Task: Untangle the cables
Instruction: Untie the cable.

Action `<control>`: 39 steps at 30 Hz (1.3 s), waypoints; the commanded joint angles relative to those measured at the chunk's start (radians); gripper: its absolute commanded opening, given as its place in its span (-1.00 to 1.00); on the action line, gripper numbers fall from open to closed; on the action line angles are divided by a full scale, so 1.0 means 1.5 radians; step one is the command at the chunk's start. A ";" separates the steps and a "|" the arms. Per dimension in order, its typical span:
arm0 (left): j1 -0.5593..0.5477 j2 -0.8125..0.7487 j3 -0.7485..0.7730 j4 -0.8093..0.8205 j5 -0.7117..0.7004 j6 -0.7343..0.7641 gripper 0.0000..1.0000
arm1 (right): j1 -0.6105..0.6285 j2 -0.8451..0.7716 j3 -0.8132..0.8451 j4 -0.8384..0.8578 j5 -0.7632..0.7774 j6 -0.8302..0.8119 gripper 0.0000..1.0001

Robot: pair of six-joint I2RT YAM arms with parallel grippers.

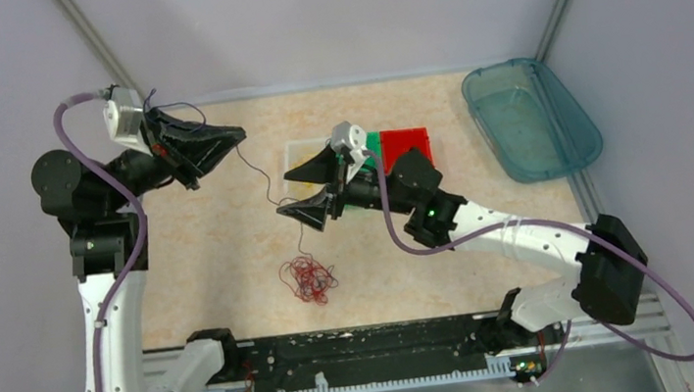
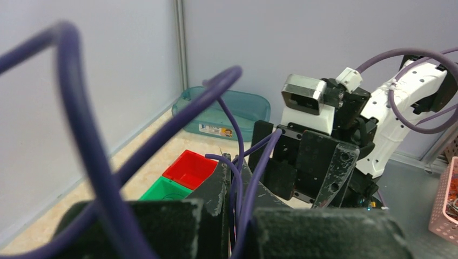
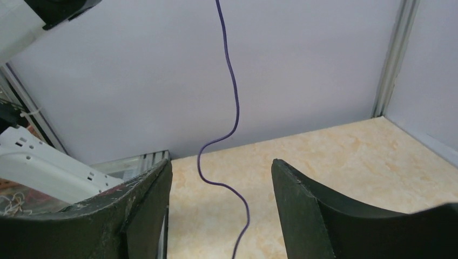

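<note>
A thin dark purple wire [image 1: 268, 187] runs from my left gripper [image 1: 236, 136] down to a tangle of red and dark wires [image 1: 309, 279] on the table. My left gripper is raised and shut on the purple wire; in the left wrist view its strands [image 2: 237, 181] pass between the closed jaws of the left gripper [image 2: 239, 162]. My right gripper [image 1: 295, 193] is open around the hanging wire without touching it. In the right wrist view the wire [image 3: 235, 108] hangs between the spread fingers of the right gripper [image 3: 221, 166]. Yellow wire shows in the clear bin.
A clear bin [image 1: 304, 152], a green bin [image 1: 374, 143] and a red bin [image 1: 404, 145] stand in a row behind the right gripper. A teal tub [image 1: 531, 116] sits at the back right. A pink basket [image 2: 448, 205] shows off the table's right side.
</note>
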 commanded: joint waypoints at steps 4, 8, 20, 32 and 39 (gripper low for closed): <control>-0.003 0.002 -0.001 -0.006 0.049 -0.018 -1.00 | -0.002 0.072 0.108 -0.069 -0.105 -0.037 0.18; -0.003 -0.002 -0.005 -0.006 0.041 -0.018 -1.00 | -0.003 0.080 0.113 -0.064 -0.101 -0.032 -0.02; -0.004 -0.009 -0.019 -0.002 0.040 -0.018 -1.00 | -0.004 0.089 0.125 -0.037 -0.131 0.000 -0.06; -0.005 -0.007 -0.056 -0.182 0.010 0.151 0.02 | -0.065 0.044 0.105 -0.020 0.001 0.023 -1.00; -0.049 0.082 0.010 -0.579 -0.013 0.465 0.99 | -0.147 -0.018 0.086 -0.019 0.098 0.020 -1.00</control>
